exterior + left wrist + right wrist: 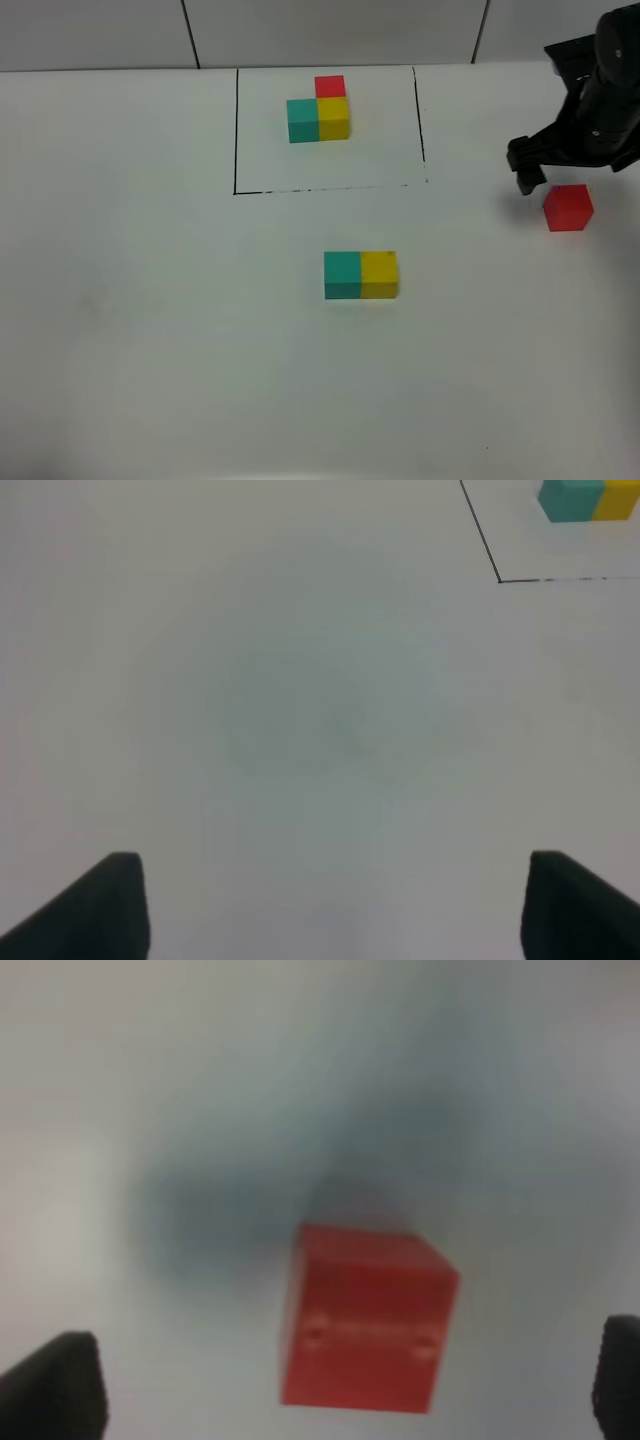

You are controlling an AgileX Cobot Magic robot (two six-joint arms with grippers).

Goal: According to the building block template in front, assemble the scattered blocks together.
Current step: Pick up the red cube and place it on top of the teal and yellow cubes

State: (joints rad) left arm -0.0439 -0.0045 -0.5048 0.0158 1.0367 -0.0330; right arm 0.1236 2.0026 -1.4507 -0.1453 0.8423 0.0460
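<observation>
The building block template (319,110) is an L of teal, yellow and red cubes inside a black drawn rectangle at the back. Of the scattered blocks, the teal cube (342,275) and the yellow cube (379,275) sit side by side, touching, mid-table. The red cube (568,207) lies alone at the right. My right gripper (335,1405) is open just above the red cube, its jaws wide on either side and not touching it. One dark finger (527,178) shows left of the cube. My left gripper (340,920) is open over bare table, holding nothing.
The black outline's corner (499,580) and part of the template's teal cube (572,500) show in the left wrist view. The table (150,300) is plain white. The right arm's dark body (600,100) stands over the back right corner.
</observation>
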